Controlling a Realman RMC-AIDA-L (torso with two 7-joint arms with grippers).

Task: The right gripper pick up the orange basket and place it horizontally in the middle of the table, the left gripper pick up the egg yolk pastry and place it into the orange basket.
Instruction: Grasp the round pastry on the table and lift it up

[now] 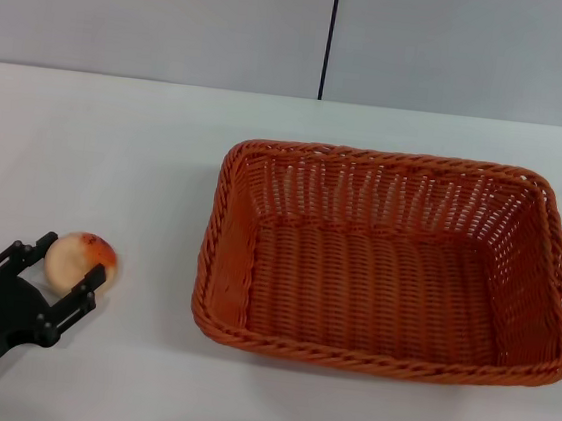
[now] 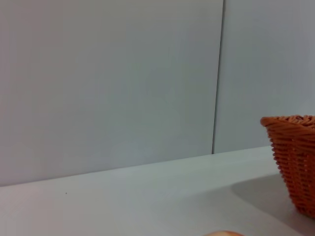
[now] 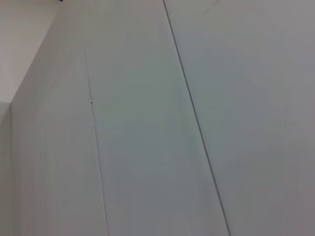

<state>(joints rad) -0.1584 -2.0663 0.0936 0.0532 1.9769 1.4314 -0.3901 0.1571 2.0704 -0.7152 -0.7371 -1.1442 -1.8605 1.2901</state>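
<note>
White table (image 1: 116,153), grey wall behind. Orange basket (image 1: 391,262) already sits lengthwise mid-table, empty, so that step looks done. My left gripper (image 1: 72,262) has fingers around the egg yolk pastry (image 1: 79,258) at table's left; lift and drop remain. Right gripper out of view.

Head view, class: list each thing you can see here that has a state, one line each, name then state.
orange basket: upright, empty, lying lengthwise across the table.
egg yolk pastry: on the table, outside the basket, between the left gripper's fingers.
left gripper: low at the near left, fingers either side of the pastry.
right gripper: out of view.
</note>
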